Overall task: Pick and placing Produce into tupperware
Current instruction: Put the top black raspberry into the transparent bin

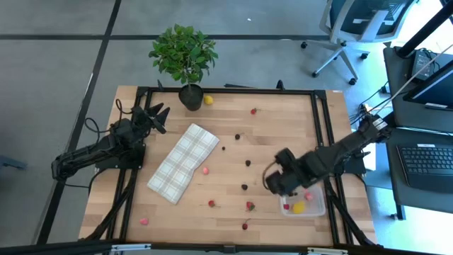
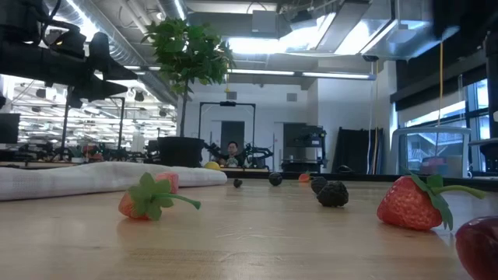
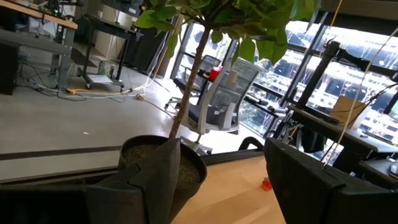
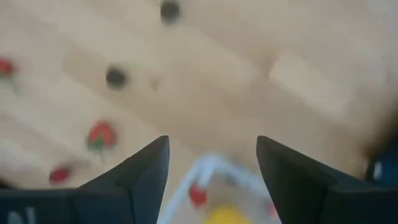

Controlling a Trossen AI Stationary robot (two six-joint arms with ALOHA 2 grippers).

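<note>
Your right tool [image 1: 280, 185] hangs high above the small clear rectangular plastic tub [image 1: 316, 210], which sits near the front right corner of the wooden table [image 1: 283, 134]. Its fingers [image 4: 142, 171] stand apart with nothing between them, as the right wrist view shows plainly. Inside the tub lie a yellow lemon-like toy piece [image 1: 299, 207] and at least two small red or pink pieces, so you look to be at the tail of a drop-off: a piece delivered, the tool empty over the tub's back left corner.

Your left tool [image 1: 157, 113] waits near the back left corner, its fingers parted and empty, facing the green leafy potted plant [image 1: 184, 54]; beside it lies the white-and-grey plaid folded cloth [image 1: 183, 162].

Plenty of produce is loose on the table. The nearest to your right tool are a dark berry-like piece [image 1: 244, 187] and a red strawberry-like piece [image 1: 250, 206], both just left of the tub toward the front edge. Others are scattered across the middle, plus a yellow piece [image 1: 208, 100] beside the plant pot and a pink one [image 1: 144, 221] at the front left corner.

For the next move, I would swing toward the front-edge strawberry or the dark berry, and come down with the fingers straddling it. These pieces are tiny and likely to roll, so centre carefully before closing.
</note>
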